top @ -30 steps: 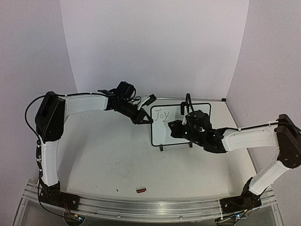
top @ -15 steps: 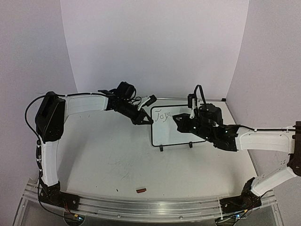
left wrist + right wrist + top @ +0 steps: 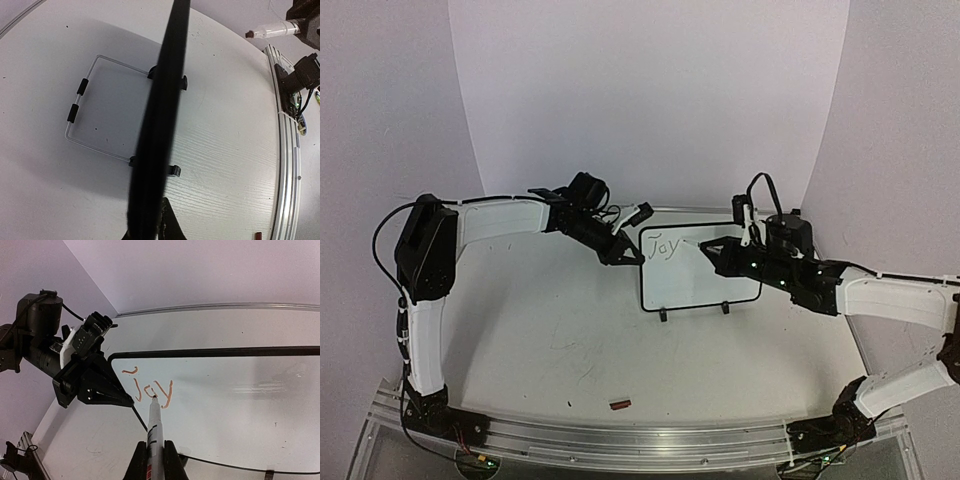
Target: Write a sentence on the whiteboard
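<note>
At whiteboard (image 3: 705,282) edge, left tool (image 3: 632,254) clamped; right tool (image 3: 154,457) grips marker (image 3: 154,427) pointing at sentence (image 3: 150,389).

Upright whiteboard (image 3: 692,282) mid-table, left fingers (image 3: 623,253) at its left edge, right arm (image 3: 890,295) alongside, near tabletop (image 3: 540,335) open

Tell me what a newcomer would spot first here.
The whiteboard stands upright mid-table, with just "Joy" written in its top left corner. The right gripper holds a marker with its tip off the board. The left gripper pinches the board's left edge.
</note>
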Action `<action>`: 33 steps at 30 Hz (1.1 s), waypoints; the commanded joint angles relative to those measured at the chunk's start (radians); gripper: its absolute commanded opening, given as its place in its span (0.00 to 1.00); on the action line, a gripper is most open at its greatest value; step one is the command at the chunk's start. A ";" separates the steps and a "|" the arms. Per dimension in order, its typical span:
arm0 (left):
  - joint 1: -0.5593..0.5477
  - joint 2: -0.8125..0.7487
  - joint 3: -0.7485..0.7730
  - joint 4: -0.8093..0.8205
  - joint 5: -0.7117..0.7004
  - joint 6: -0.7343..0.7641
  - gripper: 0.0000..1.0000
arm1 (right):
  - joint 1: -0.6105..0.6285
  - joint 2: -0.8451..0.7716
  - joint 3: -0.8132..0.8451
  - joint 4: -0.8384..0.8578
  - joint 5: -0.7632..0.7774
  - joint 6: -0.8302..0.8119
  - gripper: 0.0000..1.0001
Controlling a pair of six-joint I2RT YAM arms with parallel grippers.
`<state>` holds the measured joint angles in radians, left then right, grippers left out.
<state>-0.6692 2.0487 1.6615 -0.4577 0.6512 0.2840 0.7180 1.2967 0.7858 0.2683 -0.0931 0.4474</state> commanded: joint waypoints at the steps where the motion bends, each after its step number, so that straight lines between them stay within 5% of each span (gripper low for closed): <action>1: 0.004 -0.007 0.004 -0.044 -0.080 0.031 0.00 | -0.014 -0.007 -0.003 0.013 -0.024 -0.027 0.00; 33: 0.005 -0.013 -0.014 -0.025 -0.094 0.026 0.00 | -0.026 -0.002 -0.032 0.040 0.199 -0.003 0.00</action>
<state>-0.6693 2.0487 1.6611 -0.4557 0.6437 0.2836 0.7000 1.3046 0.7506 0.2842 0.0826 0.4385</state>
